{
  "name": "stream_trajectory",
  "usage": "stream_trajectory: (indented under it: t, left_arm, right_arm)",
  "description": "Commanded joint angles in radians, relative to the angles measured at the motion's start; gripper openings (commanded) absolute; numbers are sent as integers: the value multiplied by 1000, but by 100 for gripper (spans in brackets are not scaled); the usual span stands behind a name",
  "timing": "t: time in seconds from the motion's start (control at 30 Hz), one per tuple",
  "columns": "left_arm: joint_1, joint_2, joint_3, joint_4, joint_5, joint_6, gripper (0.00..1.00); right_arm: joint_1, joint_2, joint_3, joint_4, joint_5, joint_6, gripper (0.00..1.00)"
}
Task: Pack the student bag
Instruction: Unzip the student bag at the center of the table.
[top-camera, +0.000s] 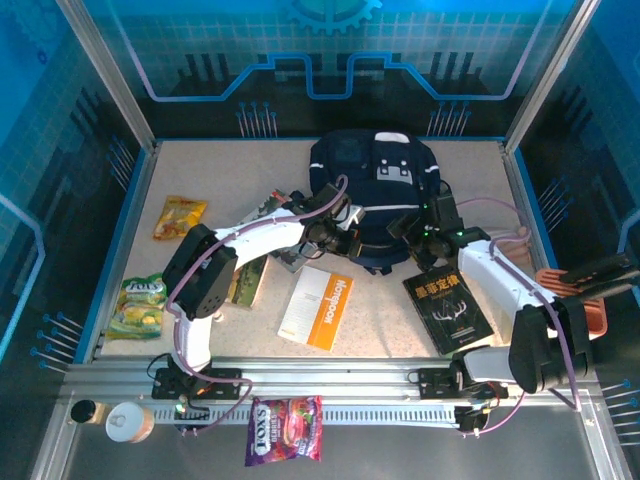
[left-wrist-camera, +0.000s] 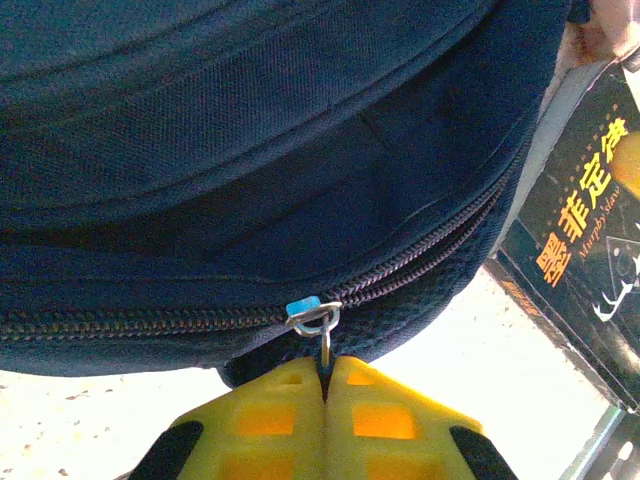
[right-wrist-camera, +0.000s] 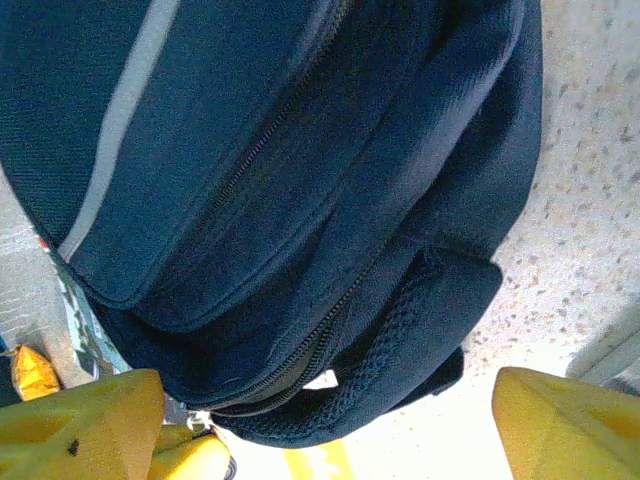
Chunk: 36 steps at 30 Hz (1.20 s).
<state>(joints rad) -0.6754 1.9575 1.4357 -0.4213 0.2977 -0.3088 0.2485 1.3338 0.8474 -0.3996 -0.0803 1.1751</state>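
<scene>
The student bag (top-camera: 375, 185) lies at the far middle of the speckled table (top-camera: 230, 170), a rounded backpack of dark navy woven cloth with pale stripes and a grey-white patch near its top. Its inside is hidden; the wrist views show ribbed fabric folds, a padded mesh strap and long rows of zip teeth. The left gripper (left-wrist-camera: 325, 372) has its yellow ridged fingers pressed together on the small metal zip pull (left-wrist-camera: 320, 320) at the bag's near edge, where the slider carries a bit of blue. The right gripper (right-wrist-camera: 325, 420) hangs at the bag's near right corner with its yellow fingers (right-wrist-camera: 90, 425) spread wide, nothing between them but cloth below. Just beside the bag's near edge lie a flat white and orange book (top-camera: 318, 308) and a glossy black book (top-camera: 448, 310) with yellow lettering. Farther left sit a crinkled yellow snack packet (top-camera: 180, 217) and a green sweet bag (top-camera: 140, 303). On the metal rail in front of the arm bases rest a purple sweet bag (top-camera: 285, 430) and a round cup (top-camera: 128, 422).
</scene>
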Motion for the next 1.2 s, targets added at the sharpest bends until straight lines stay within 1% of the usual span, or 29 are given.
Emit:
stream_trajectory:
  t: [0.0, 0.13, 0.27, 0.43, 0.57, 0.63, 0.67, 0.77, 0.9, 1.0, 1.1, 1.17]
  left_arm:
    - [-12, 12, 28, -22, 39, 9, 0]
    - [-11, 12, 23, -31, 31, 17, 0]
    - [-11, 15, 24, -33, 34, 13, 0]
    - [-11, 15, 25, -45, 31, 19, 0]
    - [-11, 15, 25, -60, 20, 34, 0]
    - [-11, 12, 31, -75, 13, 44, 0]
    - [-12, 11, 33, -84, 10, 53, 0]
    - [-10, 3, 38, -116, -9, 84, 0]
    - [7, -6, 58, -198, -31, 157, 0]
    - [32, -17, 70, -267, -45, 212, 0]
    - [68, -30, 70, -307, -64, 252, 0]
    - [83, -34, 70, -322, -104, 278, 0]
  right_arm:
    - [50, 38, -2, -3, 65, 138, 86]
    - [78, 84, -2, 14, 80, 195, 86]
    - [89, 142, 26, 33, 62, 199, 86]
    - [90, 219, 61, 52, 29, 202, 89]
    - [90, 269, 81, 61, 23, 205, 87]
    - [88, 284, 85, 61, 26, 201, 83]
    - [87, 288, 85, 59, 32, 197, 79]
    - [83, 286, 80, 57, 53, 182, 62]
    - [64, 266, 62, 64, 76, 157, 45]
    - [49, 249, 58, 63, 92, 132, 35]
    - [39, 225, 58, 54, 117, 109, 29]
    - [35, 205, 61, 42, 137, 92, 26]
